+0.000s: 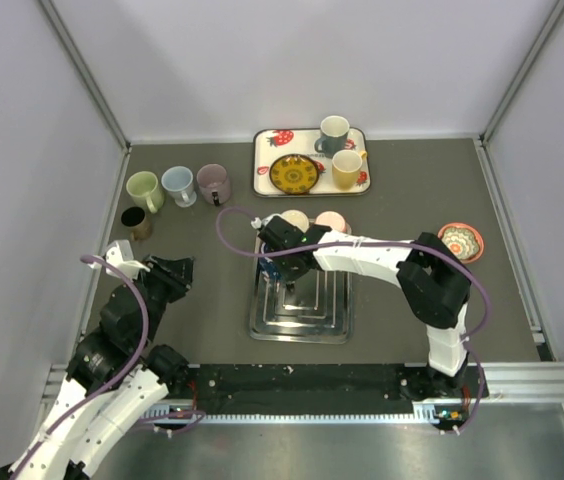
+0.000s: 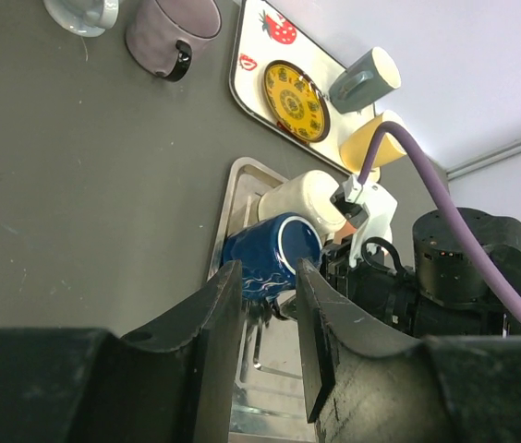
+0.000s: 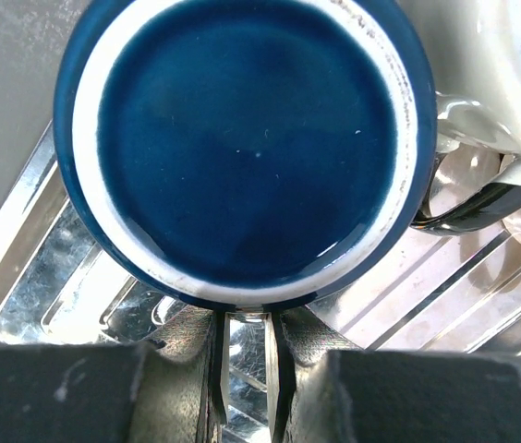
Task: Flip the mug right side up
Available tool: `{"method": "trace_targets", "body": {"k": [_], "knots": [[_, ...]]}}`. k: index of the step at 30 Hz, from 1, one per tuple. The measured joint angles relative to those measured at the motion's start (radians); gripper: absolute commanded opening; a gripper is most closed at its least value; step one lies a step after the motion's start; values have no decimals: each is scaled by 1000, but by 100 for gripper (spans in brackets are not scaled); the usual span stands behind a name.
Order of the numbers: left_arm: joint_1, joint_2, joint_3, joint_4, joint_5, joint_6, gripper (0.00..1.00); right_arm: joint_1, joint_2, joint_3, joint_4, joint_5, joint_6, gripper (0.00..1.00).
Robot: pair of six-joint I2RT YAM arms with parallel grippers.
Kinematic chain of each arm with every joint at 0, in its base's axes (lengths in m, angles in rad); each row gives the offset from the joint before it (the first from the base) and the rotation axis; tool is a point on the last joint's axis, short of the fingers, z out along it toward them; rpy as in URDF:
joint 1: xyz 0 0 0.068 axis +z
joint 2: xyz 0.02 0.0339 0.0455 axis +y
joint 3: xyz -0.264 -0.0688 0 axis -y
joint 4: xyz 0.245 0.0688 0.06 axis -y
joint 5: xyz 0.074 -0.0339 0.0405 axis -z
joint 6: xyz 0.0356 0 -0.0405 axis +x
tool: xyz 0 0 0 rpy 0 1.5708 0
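A dark blue mug (image 1: 271,268) with a white ring round its end is upside down over the far end of the steel tray (image 1: 302,322). It also shows in the left wrist view (image 2: 268,254), and its round end fills the right wrist view (image 3: 242,138). My right gripper (image 1: 284,252) is at the mug, its jaws nearly together (image 3: 244,323) at the mug's lower edge. A dark handle (image 3: 468,205) sticks out to the right. My left gripper (image 1: 178,270) is open and empty (image 2: 268,277), left of the tray and pointing at the mug.
A cream mug (image 2: 302,196) and a pinkish one (image 1: 332,220) lie at the steel tray's far edge. A strawberry tray (image 1: 262,150) holds a plate and two mugs. Several mugs (image 1: 178,185) stand at the back left. A patterned bowl (image 1: 460,241) sits right.
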Motion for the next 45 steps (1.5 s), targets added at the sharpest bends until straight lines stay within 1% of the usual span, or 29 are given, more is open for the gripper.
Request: {"method": "trace_targets", "body": {"k": [1, 2, 3, 4, 6, 7, 9, 10, 12, 13, 14, 17, 19, 20, 22, 24, 25, 27, 28, 29, 30, 31, 33, 35, 38, 40, 41, 43, 45], "knots": [[0, 0, 0, -3, -1, 1, 35, 0, 0, 0, 0, 1, 0, 1], [0, 0, 0, -5, -3, 1, 35, 0, 0, 0, 0, 1, 0, 6], [0, 0, 0, -8, -4, 1, 35, 0, 0, 0, 0, 2, 0, 9], [0, 0, 0, -8, -5, 1, 35, 0, 0, 0, 0, 1, 0, 15], [0, 0, -1, -9, -8, 1, 35, 0, 0, 0, 0, 2, 1, 23], [0, 0, -2, -9, -9, 1, 35, 0, 0, 0, 0, 2, 2, 30], [0, 0, -5, -11, -10, 1, 35, -1, 0, 2, 2, 6, 4, 35], [0, 0, -6, -13, -10, 1, 35, -2, 0, 6, 2, 6, 4, 41], [0, 0, -7, -16, -11, 1, 36, -3, -1, 11, 5, 5, 7, 46], [0, 0, -7, -18, -11, 1, 36, -3, -2, 11, 10, 6, 9, 56], [0, 0, -7, -18, -13, 1, 36, -2, -5, 11, 9, 6, 11, 60], [0, 0, -7, -22, -18, 5, 37, 6, -49, 6, 8, 5, 22, 69], [0, 0, -7, -22, -23, 13, 37, 11, -113, -4, 7, -2, 31, 71], [0, 1, -7, -21, -29, 20, 37, 16, -174, -16, 3, -8, 37, 72], [0, 10, -7, -14, -48, 42, 46, 23, -291, -38, 4, -16, 45, 73], [0, 41, -7, 6, -90, 81, 58, 27, -445, -77, 4, -21, 51, 74], [0, 69, -6, 21, -111, 105, 73, 29, -531, -102, 8, -19, 54, 74], [3, 150, 10, 42, -158, 153, 84, 30, -712, -161, 16, -10, 56, 74], [11, 204, 32, 43, -177, 171, 88, 29, -769, -184, 16, -4, 56, 74], [27, 266, 62, 40, -184, 186, 90, 29, -848, -221, 23, 7, 56, 74], [62, 331, 98, 39, -171, 198, 91, 29, -896, -248, 23, 15, 56, 74], [125, 397, 138, 41, -146, 207, 94, 29, -936, -276, 23, 25, 58, 74], [281, 512, 201, 57, -54, 213, 99, 29, -973, -326, 23, 40, 63, 74], [455, 617, 231, 80, 60, 217, 99, 29, -986, -381, 23, 44, 71, 74], [614, 768, 271, 72, 160, 242, 98, 29, -982, -457, 24, 40, 80, 74], [679, 862, 311, 68, 205, 269, 92, 29, -986, -493, 30, 33, 82, 73], [704, 904, 331, 71, 229, 288, 87, 29, -990, -503, 32, 30, 83, 73], [743, 968, 366, 76, 263, 328, 83, 29, -1005, -523, 48, 26, 82, 73], [772, 1026, 402, 79, 296, 390, 76, 29, -1023, -537, 67, 20, 80, 73]]}}
